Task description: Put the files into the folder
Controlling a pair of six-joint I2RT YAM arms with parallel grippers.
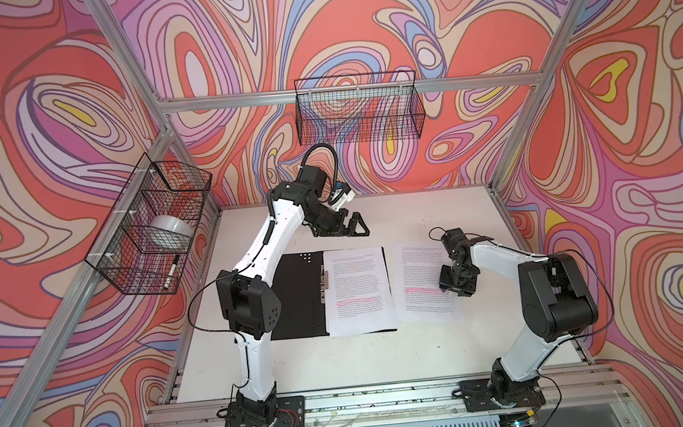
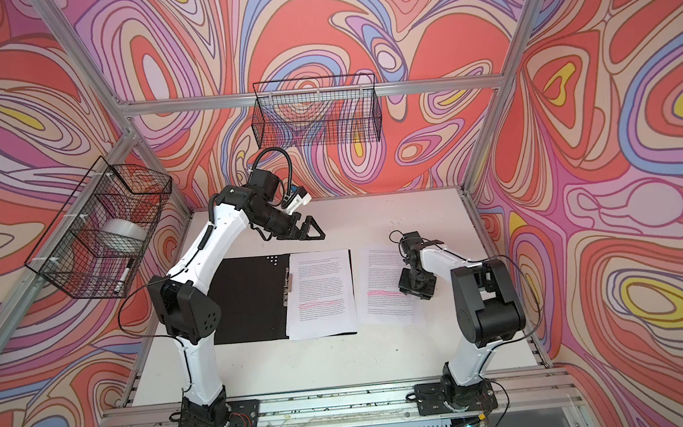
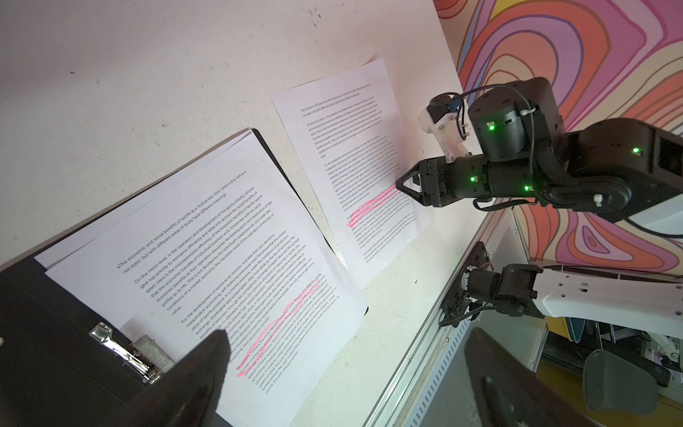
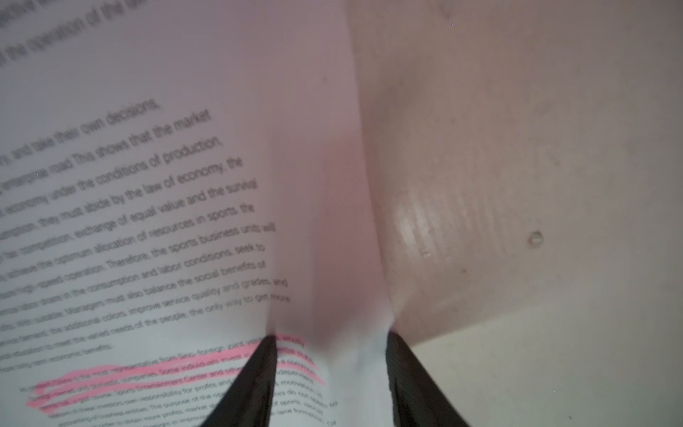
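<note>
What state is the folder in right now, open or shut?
Open. The folder lies flat with its black inside up, spine clip exposed, printed sheets lying on one half.

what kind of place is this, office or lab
Likely a robot test cell, not an office: aluminium frame hung with swirl-printed backdrop, two arms bolted at a white table's edge, wire baskets on the frame.

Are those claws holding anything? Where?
Nothing firmly yet. The right gripper bunches the right edge of the loose sheet between its parted jaws; the left gripper is empty.
</note>
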